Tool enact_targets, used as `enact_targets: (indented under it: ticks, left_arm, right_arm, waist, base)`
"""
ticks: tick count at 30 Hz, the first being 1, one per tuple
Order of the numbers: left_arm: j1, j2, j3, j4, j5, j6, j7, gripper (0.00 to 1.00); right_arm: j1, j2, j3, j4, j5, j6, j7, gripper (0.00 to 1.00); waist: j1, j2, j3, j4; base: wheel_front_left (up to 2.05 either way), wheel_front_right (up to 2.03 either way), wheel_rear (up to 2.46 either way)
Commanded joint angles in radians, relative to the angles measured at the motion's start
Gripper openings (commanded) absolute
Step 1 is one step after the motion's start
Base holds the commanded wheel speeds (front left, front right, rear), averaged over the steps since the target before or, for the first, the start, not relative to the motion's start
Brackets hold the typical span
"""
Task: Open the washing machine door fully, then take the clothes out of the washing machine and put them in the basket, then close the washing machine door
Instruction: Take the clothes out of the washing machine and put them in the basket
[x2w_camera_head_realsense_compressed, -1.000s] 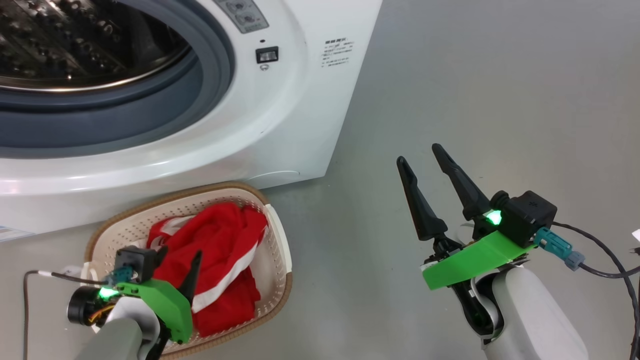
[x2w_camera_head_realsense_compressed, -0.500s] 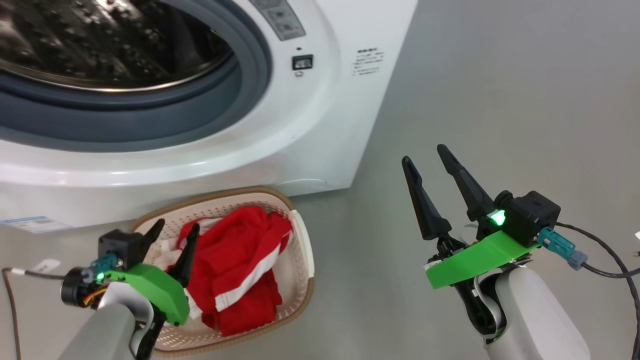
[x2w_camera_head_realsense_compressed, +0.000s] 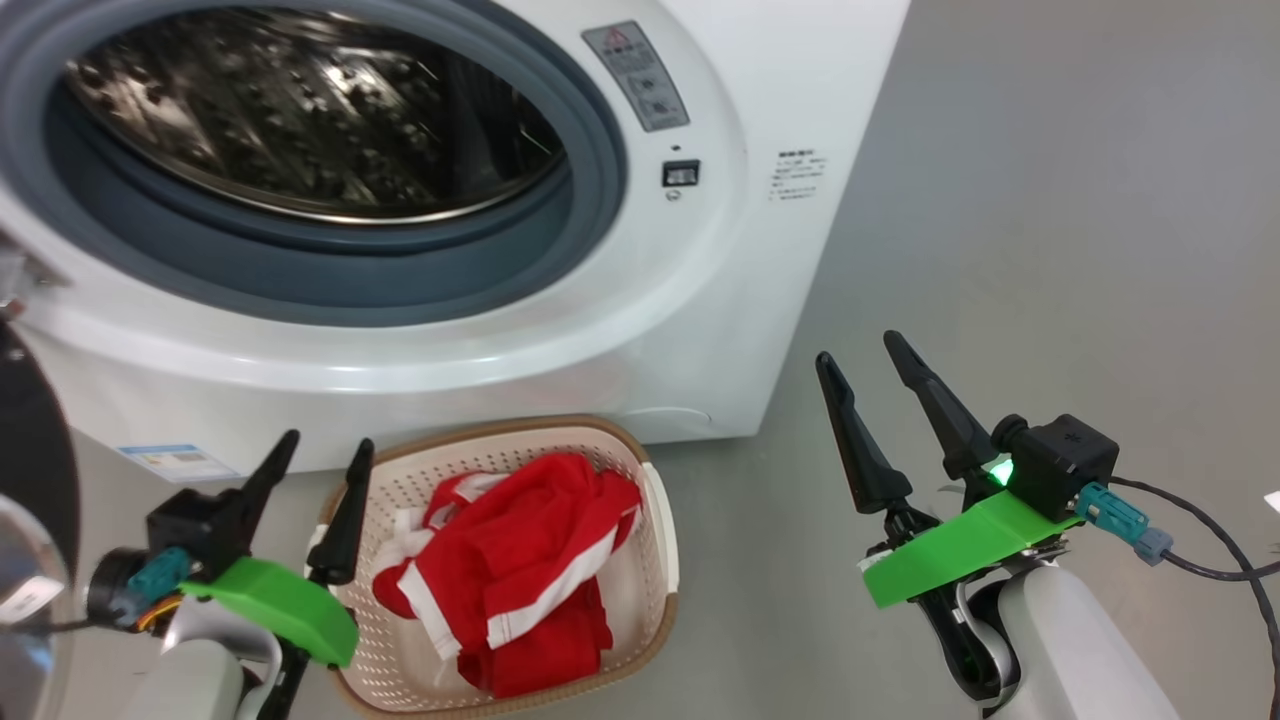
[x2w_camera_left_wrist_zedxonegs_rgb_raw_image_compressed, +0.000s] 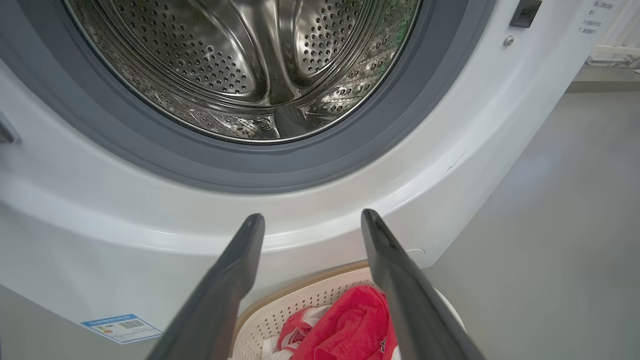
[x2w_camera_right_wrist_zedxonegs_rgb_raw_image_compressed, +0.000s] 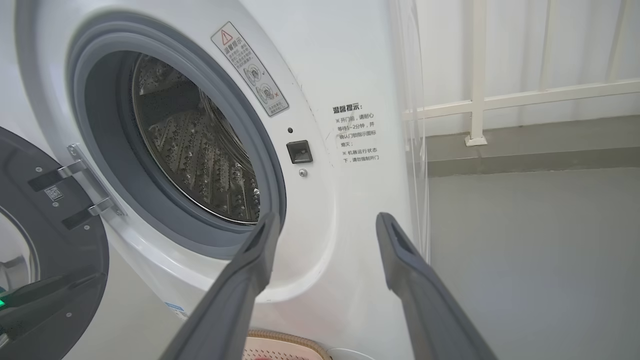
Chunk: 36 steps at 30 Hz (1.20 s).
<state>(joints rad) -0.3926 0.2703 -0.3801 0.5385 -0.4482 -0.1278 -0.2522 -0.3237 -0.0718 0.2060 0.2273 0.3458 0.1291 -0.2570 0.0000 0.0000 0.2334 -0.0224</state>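
Stretching from far to near wall of the cream perforated plastic basket (x2w_camera_head_realsense_compressed: 480, 432) lie red white-striped clothes (x2w_camera_head_realsense_compressed: 520, 570); left hand (x2w_camera_head_realsense_compressed: 328, 442) and right hand (x2w_camera_head_realsense_compressed: 856, 348) spread wide, empty.

Big white front-loading washing machine (x2w_camera_right_wrist_zedxonegs_rgb_raw_image_compressed: 350, 60), front panel: black print (x2w_camera_right_wrist_zedxonegs_rgb_raw_image_compressed: 356, 132) headed "温馨提示:", lines below incl. "1~2分钟", just above right gripper (x2w_camera_right_wrist_zedxonegs_rgb_raw_image_compressed: 326, 217) tips; grey slanted warning sticker (x2w_camera_right_wrist_zedxonegs_rgb_raw_image_compressed: 249, 68) w/ red "!" triangle, up-left of those tips, text too small; blue label sticker (x2w_camera_head_realsense_compressed: 175, 462) left of left gripper (x2w_camera_head_realsense_compressed: 328, 440), unreadable; QR tag (x2w_camera_right_wrist_zedxonegs_rgb_raw_image_compressed: 53, 193) on glossy black round door (x2w_camera_right_wrist_zedxonegs_rgb_raw_image_compressed: 75, 240).
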Motion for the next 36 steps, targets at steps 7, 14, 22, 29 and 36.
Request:
enact_targets:
  ticks: [7,14,22,29,36]
  left_arm:
    - [0.079,0.041,0.140,-0.175,0.025,0.014,-0.009,1.00]
    - [0.183,0.034,0.216,-0.322,0.009,0.036,-0.010,1.00]
    - [0.255,0.026,0.240,-0.429,-0.008,0.062,-0.009,1.00]
    - [0.271,0.029,0.238,-0.463,-0.012,0.070,-0.006,1.00]
    - [0.269,0.032,0.238,-0.466,-0.015,0.076,-0.006,1.00]
  right_arm:
    - [0.025,-0.010,0.015,-0.017,0.011,0.002,-0.005,1.00]
    - [0.042,-0.018,0.019,-0.016,0.021,0.002,-0.005,1.00]
    - [0.052,-0.026,0.012,-0.024,0.026,0.002,-0.005,1.00]
    - [0.052,-0.029,0.013,-0.026,0.026,0.002,-0.005,1.00]
    - [0.051,-0.031,0.018,-0.026,0.024,0.002,-0.005,1.00]
  waist:
    - [0.0000,0.0000,-0.062,0.040]
    - [0.0000,0.0000,-0.098,0.041]
    - [0.0000,0.0000,-0.114,0.045]
    - [0.0000,0.0000,-0.118,0.048]
    - [0.0000,0.0000,-0.120,0.046]
  base:
    - [0.00,0.00,0.00]
    - [0.00,0.00,0.00]
    - [0.00,0.00,0.00]
    - [0.00,0.00,0.00]
    - [0.00,0.00,0.00]
